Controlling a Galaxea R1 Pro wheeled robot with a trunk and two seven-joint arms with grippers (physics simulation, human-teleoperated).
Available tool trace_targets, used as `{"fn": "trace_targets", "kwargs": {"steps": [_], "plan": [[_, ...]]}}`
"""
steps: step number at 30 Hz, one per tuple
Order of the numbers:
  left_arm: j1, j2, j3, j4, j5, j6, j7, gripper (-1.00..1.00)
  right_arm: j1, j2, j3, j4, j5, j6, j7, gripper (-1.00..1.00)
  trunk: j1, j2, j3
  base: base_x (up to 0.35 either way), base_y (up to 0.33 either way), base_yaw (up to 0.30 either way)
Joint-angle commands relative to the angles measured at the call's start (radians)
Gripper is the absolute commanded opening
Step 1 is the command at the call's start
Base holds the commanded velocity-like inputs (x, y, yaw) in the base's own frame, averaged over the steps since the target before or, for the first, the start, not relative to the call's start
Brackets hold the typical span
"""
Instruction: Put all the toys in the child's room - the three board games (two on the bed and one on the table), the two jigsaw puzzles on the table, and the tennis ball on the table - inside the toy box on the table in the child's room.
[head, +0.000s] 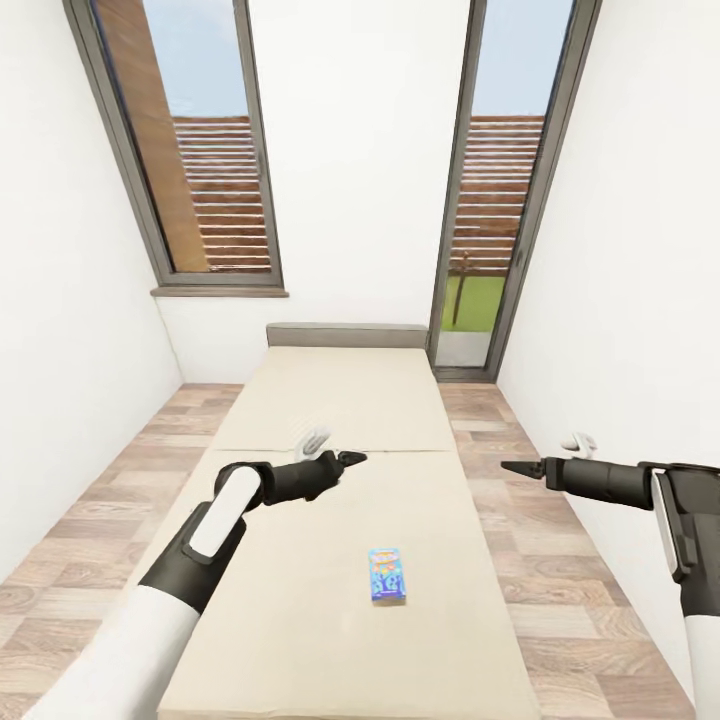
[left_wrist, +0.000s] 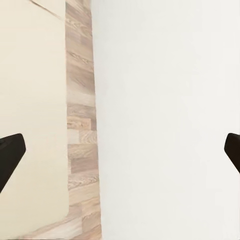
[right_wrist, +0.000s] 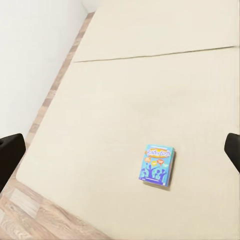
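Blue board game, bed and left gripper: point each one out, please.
blue board game (head: 387, 574), head view, middle of its printed lid.
bed (head: 340, 400), head view, bare mattress near the headboard.
left gripper (head: 350, 458), head view, between its fingers' tips.

Both arms are white at the upper segment, then black with a white stripe, tapering to the black left hand (head: 350, 459) and right hand (head: 512, 467).
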Motion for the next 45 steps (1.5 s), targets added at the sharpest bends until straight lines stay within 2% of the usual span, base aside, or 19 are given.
{"fn": "trace_targets", "kwargs": {"steps": [1, 2, 3, 5, 6, 7, 8, 10, 11, 12, 14, 19, 20, 21, 24, 27, 37, 42, 45], "plan": [[-0.001, 0.000, 0.001, 0.000, 0.014, 0.002, 0.010, 1.00, -0.001, 0.000, -0.001, -0.001, 0.010, 0.006, 0.010, 1.00, 0.001, -0.002, -0.002, 0.001, -0.016, 0.000], [-0.003, 0.008, 0.023, 0.026, 0.012, 0.003, 0.018, 1.00, -0.002, 0.001, -0.001, 0.002, 0.008, 0.006, 0.001, 1.00, 0.001, -0.002, -0.002, 0.001, -0.013, 0.000], [-0.003, 0.008, 0.023, 0.026, 0.012, 0.003, 0.018, 1.00, -0.002, 0.001, -0.001, 0.002, 0.008, 0.006, 0.001, 1.00, 0.001, -0.002, -0.002, 0.001, -0.013, 0.000], [-0.012, 0.024, 0.067, 0.070, 0.007, 0.003, 0.034, 1.00, -0.004, 0.004, -0.001, 0.006, 0.006, 0.006, -0.012, 1.00, 0.001, -0.002, -0.002, 0.000, -0.009, 0.000], [-0.012, 0.024, 0.067, 0.070, 0.007, 0.003, 0.034, 1.00, -0.004, 0.004, -0.001, 0.006, 0.006, 0.006, -0.012, 1.00, 0.001, -0.002, -0.002, 0.000, -0.008, 0.000], [-0.021, 0.035, 0.084, 0.087, 0.003, 0.003, 0.045, 1.00, -0.005, 0.007, -0.001, 0.006, 0.005, 0.006, -0.017, 1.00, 0.001, -0.002, -0.002, 0.000, -0.006, 0.000], [-0.039, 0.059, 0.106, 0.115, -0.018, 0.003, 0.070, 1.00, -0.005, 0.016, -0.002, 0.005, 0.006, 0.006, -0.024, 1.00, 0.001, -0.002, -0.002, 0.000, -0.004, -0.017], [-0.046, 0.069, 0.113, 0.127, -0.035, 0.003, 0.082, 1.00, -0.006, 0.021, -0.002, 0.005, 0.006, 0.006, -0.027, 1.00, 0.001, -0.002, -0.001, 0.000, -0.003, -0.032], [-0.052, 0.077, 0.119, 0.141, -0.055, 0.005, 0.093, 1.00, -0.006, 0.025, -0.003, 0.005, 0.007, 0.006, -0.029, 1.00, 0.001, -0.002, -0.001, 0.000, -0.003, -0.044], [-0.052, 0.077, 0.119, 0.141, -0.055, 0.005, 0.093, 1.00, -0.006, 0.025, -0.003, 0.005, 0.007, 0.006, -0.029, 1.00, 0.001, -0.002, 0.000, 0.000, -0.003, -0.044], [-0.060, 0.087, 0.130, 0.164, -0.094, 0.007, 0.109, 1.00, -0.007, 0.032, -0.003, 0.004, 0.009, 0.006, -0.032, 1.00, 0.001, -0.002, 0.001, 0.000, -0.002, -0.055], [-0.070, 0.089, 0.145, 0.187, -0.132, 0.008, 0.132, 1.00, -0.007, 0.037, -0.004, 0.004, 0.009, 0.006, -0.035, 1.00, 0.001, -0.002, 0.004, 0.000, -0.001, -0.043], [-0.076, 0.088, 0.205, 0.205, -0.144, 0.012, 0.177, 1.00, -0.007, 0.040, -0.005, 0.003, 0.010, 0.006, -0.036, 1.00, 0.004, -0.009, 0.001, 0.000, 0.000, -0.013], [-0.076, 0.088, 0.225, 0.208, -0.144, 0.014, 0.190, 1.00, -0.007, 0.041, -0.005, 0.003, 0.010, 0.006, -0.036, 1.00, 0.008, -0.016, -0.002, 0.000, 0.000, -0.011], [-0.077, 0.089, 0.242, 0.210, -0.144, 0.016, 0.200, 1.00, -0.007, 0.041, -0.005, 0.003, 0.010, 0.006, -0.037, 1.00, 0.020, -0.037, -0.011, 0.000, 0.000, -0.009], [-0.080, 0.096, 0.291, 0.222, -0.144, 0.041, 0.228, 1.00, -0.007, 0.042, -0.005, 0.002, 0.011, 0.006, -0.037, 1.00, 0.031, -0.058, -0.020, 0.000, 0.000, -0.005], [-0.107, 0.102, 0.310, 0.319, -0.148, 0.046, 0.221, 1.00, -0.007, 0.043, -0.004, 0.001, 0.012, 0.006, -0.037, 1.00, 0.070, -0.128, -0.051, 0.000, 0.000, -0.001], [-0.130, 0.103, 0.310, 0.397, -0.154, 0.036, 0.175, 1.00, -0.007, 0.044, -0.003, -0.001, 0.013, 0.006, -0.037, 1.00, 0.089, -0.163, -0.067, 0.000, 0.000, 0.000], [-0.135, 0.103, 0.310, 0.413, -0.154, 0.033, 0.163, 1.00, -0.007, 0.044, -0.003, -0.001, 0.013, 0.006, -0.037, 1.00, 0.100, -0.184, -0.076, 0.000, 0.000, 0.000]]}}
